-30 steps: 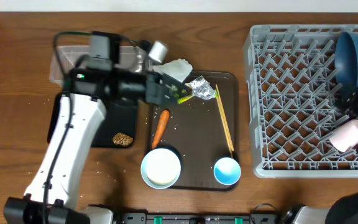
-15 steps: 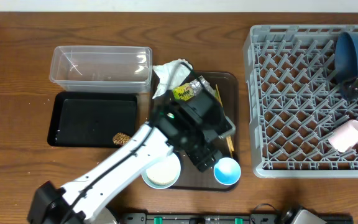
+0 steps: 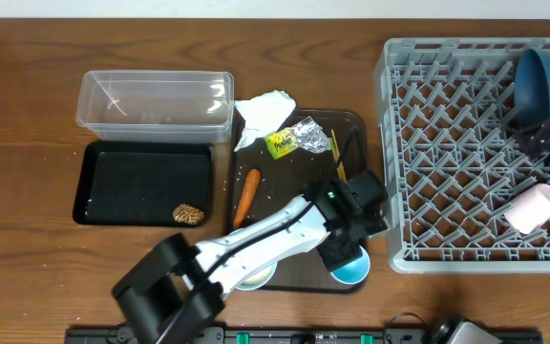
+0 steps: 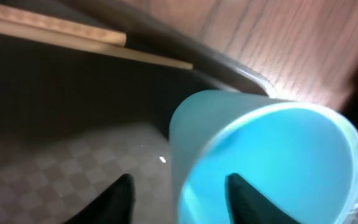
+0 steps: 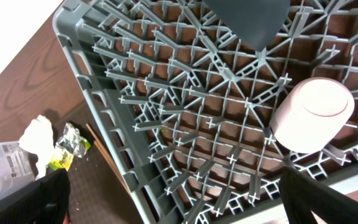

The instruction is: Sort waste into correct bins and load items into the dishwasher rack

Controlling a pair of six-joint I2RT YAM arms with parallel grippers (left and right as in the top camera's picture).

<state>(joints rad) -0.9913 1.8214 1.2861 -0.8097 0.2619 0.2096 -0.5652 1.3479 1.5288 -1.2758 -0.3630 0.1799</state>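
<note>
Wood surface [image 3: 27,115], brown tray [image 3: 351,124] mid-frame, rack [image 3: 447,143] off to the side.

Step in hand, I'd say: pick the blue cup [image 4: 260,155] for the rack.

Left fingers [image 4: 118,200] are part spread, straddling the cup's wall, one outside and the other at the mouth. A sliver of tray shows between the outer finger and the wall, so no pinch yet. Chopsticks [image 4: 55,31] lie beyond the fingertips, apart from the cup, so they should stay out of the bite.

To do it well:
- get deeper over the rim before squeezing; a tip-only bite on a thin wall will likely slip
- squeeze gently, since the plastic probably flexes
- lift straight up to clear the tray lip and rack wall, then swing across

Right fingers [image 5: 42,199] are spread wide, holding nothing, over the rack. Pink cup [image 5: 312,112] lies on its side ahead of them (nearer one finger). Set the blue cup in a free cell clear of it, mouth down.
</note>
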